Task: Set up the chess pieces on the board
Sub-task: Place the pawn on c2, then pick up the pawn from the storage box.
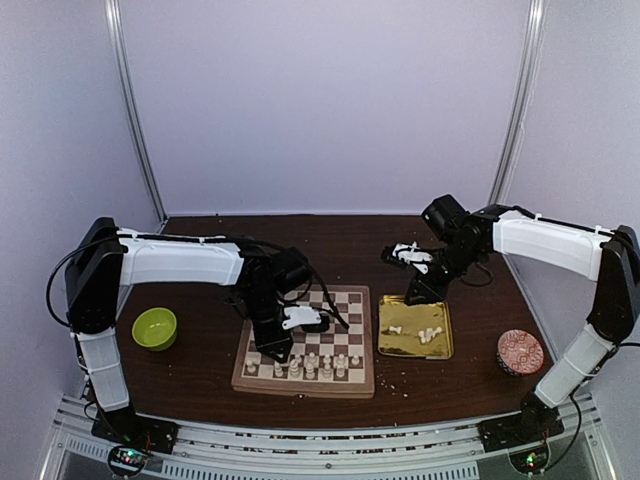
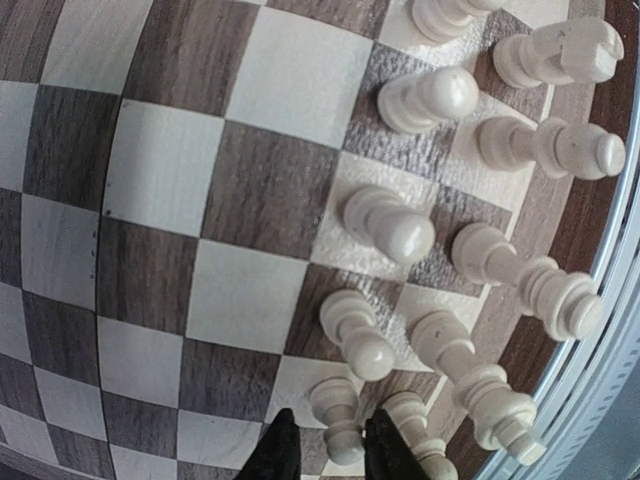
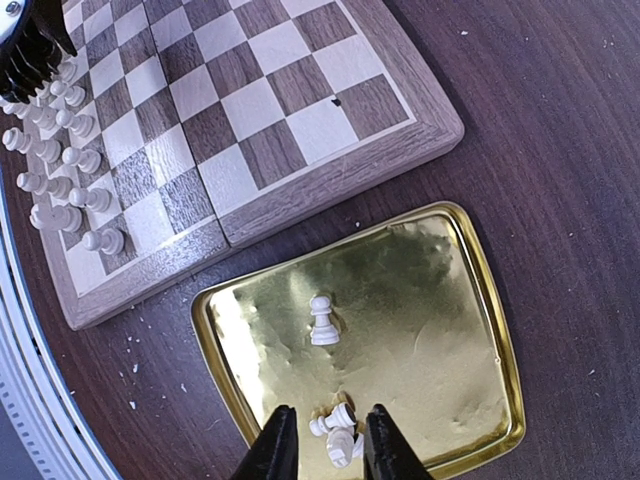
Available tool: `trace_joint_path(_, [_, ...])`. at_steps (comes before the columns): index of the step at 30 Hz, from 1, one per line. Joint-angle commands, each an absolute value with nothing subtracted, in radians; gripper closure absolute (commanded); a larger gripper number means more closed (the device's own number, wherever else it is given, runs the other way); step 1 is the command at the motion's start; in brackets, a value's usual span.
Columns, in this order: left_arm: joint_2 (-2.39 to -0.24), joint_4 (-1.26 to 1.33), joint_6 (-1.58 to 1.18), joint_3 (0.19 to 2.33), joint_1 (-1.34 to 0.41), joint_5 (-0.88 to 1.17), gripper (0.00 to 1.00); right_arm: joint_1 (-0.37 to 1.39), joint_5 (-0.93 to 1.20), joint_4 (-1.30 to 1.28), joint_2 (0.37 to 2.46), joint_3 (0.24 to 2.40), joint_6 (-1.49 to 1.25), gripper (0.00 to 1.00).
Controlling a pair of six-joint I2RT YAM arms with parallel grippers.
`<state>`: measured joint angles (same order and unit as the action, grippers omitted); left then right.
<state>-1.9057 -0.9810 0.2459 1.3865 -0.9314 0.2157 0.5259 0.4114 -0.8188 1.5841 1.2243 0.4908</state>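
Left gripper (image 2: 331, 435) is standing released astride a pawn (image 2: 338, 405) on the board (image 2: 200, 250); right gripper (image 3: 328, 425) is hovering released over tray (image 3: 440, 300) pieces (image 3: 336, 440).

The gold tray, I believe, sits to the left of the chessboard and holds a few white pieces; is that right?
Not quite: in the top external view the gold tray sits to the right of the chessboard, and holds a few white pieces.

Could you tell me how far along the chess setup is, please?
Done: most chess pieces stand in two rows at the near edge of the board. In hand: the left gripper brackets a pawn there, jaws apart; the right gripper hovers open over the gold tray. Left: one toppled pawn and a few toppled pieces on the tray.
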Motion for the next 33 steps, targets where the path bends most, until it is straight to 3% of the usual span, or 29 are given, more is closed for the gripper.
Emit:
trace_joint_path(1, [-1.892,-0.980,0.250,1.382,-0.936,0.204,0.76,0.523,0.420,-0.828,1.586,1.252,0.494,0.77])
trace_joint_path(12, [-1.707,-1.020,0.281,1.518,-0.916,0.205,0.69,0.526,0.395,-0.853,1.614,1.255,0.517,0.73])
trace_joint_path(17, [-1.627,-0.811,0.231,1.569,-0.879,0.116,0.65,0.560,0.306,-0.880,1.722,1.273,0.553,0.72])
trace_joint_path(27, [-1.537,-0.488,0.103,1.400,-0.806,0.201,0.60,0.624,0.141,-0.836,1.842,1.274,0.532,0.68])
trace_joint_path(33, [-1.524,-0.490,0.092,1.373,-0.793,0.182,0.59,0.648,0.186,-0.859,1.882,1.307,0.526,0.68])
